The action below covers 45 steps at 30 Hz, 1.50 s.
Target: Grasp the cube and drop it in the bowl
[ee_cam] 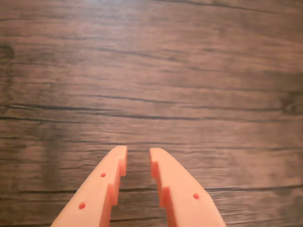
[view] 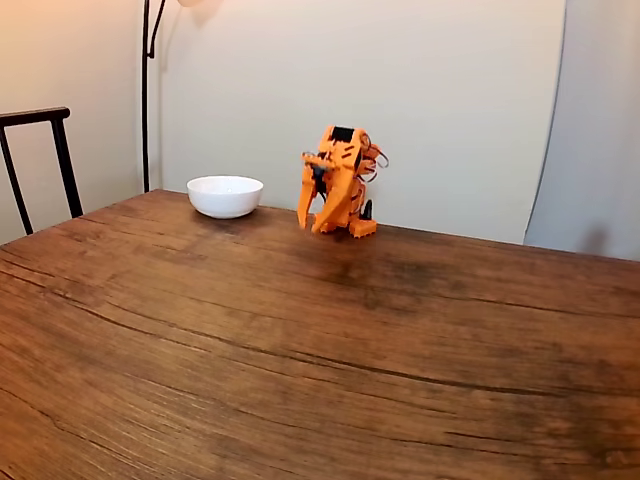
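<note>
Gripper [ee_cam: 138, 156] slightly open, holding nothing, arm folded near the table's [view: 300, 340] far edge beside the bowl [view: 225, 195]; next it needs to find the cube.

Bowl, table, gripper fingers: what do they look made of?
Bowl: probably glazed ceramic, maybe plastic; plain smooth white with a soft sheen.
Table: wood or wood-look laminate; brown with dark grain lines, low gloss.
Fingers of the gripper: likely 3D-printed plastic; matte orange, stepped inner edges, small holes.

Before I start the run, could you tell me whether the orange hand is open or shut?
Open. In the wrist view the orange hand shows a clear gap between its fingertips, with bare brown wooden table visible through it and nothing held.
</note>
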### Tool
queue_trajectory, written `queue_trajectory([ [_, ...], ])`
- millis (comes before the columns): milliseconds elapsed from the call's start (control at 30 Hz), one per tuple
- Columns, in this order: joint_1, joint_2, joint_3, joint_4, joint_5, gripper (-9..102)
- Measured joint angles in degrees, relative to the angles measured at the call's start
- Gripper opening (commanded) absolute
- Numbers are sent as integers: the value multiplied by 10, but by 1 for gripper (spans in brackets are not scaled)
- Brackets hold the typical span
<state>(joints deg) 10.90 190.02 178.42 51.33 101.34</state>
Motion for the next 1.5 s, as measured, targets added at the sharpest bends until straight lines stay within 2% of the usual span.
queue_trajectory([
  [233,4,0,1,6,-23,5],
  [467,4,1,1,116,-25,5],
  [800,4,11,0,227,-25,5],
  [1500,4,11,-1,230,-23,5],
])
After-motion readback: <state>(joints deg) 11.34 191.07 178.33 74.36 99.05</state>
